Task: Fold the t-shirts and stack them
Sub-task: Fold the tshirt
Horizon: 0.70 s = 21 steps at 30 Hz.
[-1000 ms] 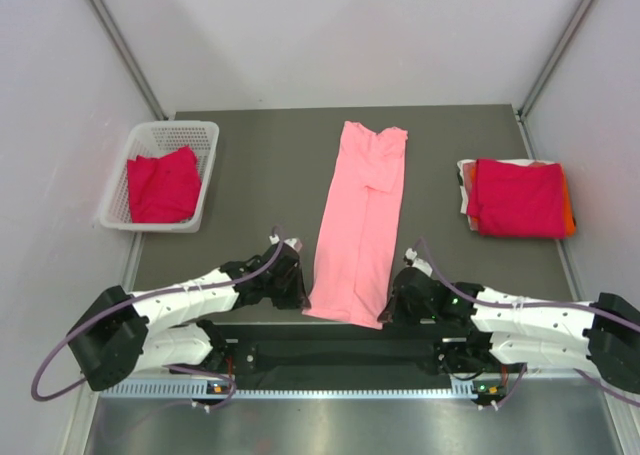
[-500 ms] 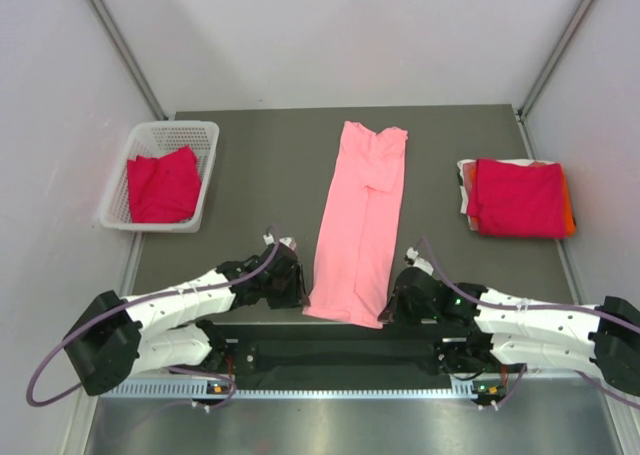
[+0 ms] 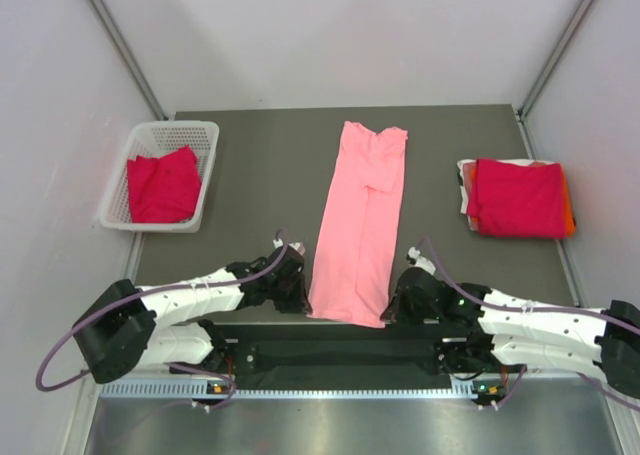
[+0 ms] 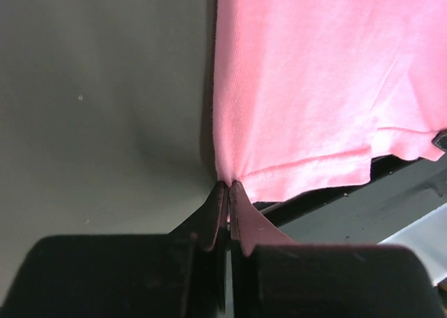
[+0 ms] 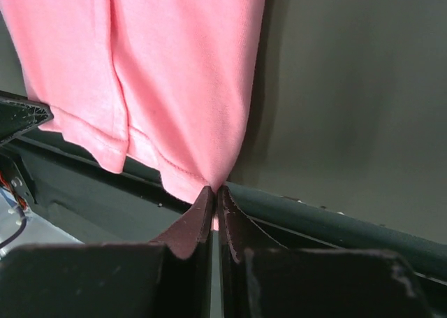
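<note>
A salmon-pink t-shirt (image 3: 360, 225) lies folded into a long strip down the middle of the table, its hem at the near edge. My left gripper (image 3: 303, 297) is shut on the hem's near left corner, which shows as pink cloth (image 4: 314, 87) pinched at the fingertips (image 4: 222, 192). My right gripper (image 3: 388, 313) is shut on the hem's near right corner, the pink cloth (image 5: 181, 73) pinched between its fingertips (image 5: 207, 196). A folded crimson t-shirt (image 3: 517, 197) tops a stack at the right, with orange and white edges showing. Another crimson t-shirt (image 3: 161, 185) lies in the basket.
A white mesh basket (image 3: 205, 135) stands at the far left of the dark table (image 3: 260, 165). White walls close in on both sides and behind. The table's near edge and a black rail (image 3: 340, 350) run just below the grippers.
The left gripper has moved slightly right, in toward the shirt's hem corner. The pink shirt's near hem has shifted a little with it. The right gripper has barely moved.
</note>
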Each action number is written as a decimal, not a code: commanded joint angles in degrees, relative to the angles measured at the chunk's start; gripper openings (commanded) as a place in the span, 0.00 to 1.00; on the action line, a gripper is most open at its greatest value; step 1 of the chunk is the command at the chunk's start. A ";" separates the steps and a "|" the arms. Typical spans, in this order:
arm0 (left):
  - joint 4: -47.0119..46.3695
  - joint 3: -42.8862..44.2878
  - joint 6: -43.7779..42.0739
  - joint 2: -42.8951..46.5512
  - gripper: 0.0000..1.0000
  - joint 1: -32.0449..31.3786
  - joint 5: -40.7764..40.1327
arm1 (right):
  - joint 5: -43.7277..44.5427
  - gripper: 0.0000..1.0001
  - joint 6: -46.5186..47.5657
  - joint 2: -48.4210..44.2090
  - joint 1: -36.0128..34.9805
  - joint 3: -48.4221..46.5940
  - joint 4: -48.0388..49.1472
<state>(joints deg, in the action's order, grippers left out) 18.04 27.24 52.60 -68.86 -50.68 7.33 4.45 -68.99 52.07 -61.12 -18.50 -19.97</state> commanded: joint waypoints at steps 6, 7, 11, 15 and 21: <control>1.73 7.02 -1.79 2.59 0.00 4.00 4.35 | 5.22 0.00 4.91 -4.79 0.56 -6.28 -6.66; 1.91 7.82 -2.06 1.98 0.00 4.70 4.79 | 4.96 0.00 5.88 -4.70 2.48 -7.50 -7.01; 3.14 14.74 -4.25 -1.01 0.00 7.69 5.94 | 2.68 0.00 11.76 -3.21 9.16 -10.58 -7.28; 3.23 20.47 -6.19 -5.49 0.00 11.20 7.78 | -2.59 0.00 20.54 0.12 18.56 -14.01 -6.58; 4.54 31.80 -9.61 -15.94 0.00 16.83 9.36 | -8.57 0.00 29.60 10.23 30.17 -21.57 -4.73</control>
<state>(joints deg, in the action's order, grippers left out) 21.71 53.15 46.02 -81.21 -35.94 14.61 0.38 -47.20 58.26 -34.44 -35.31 -26.35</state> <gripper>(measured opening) 0.013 0.011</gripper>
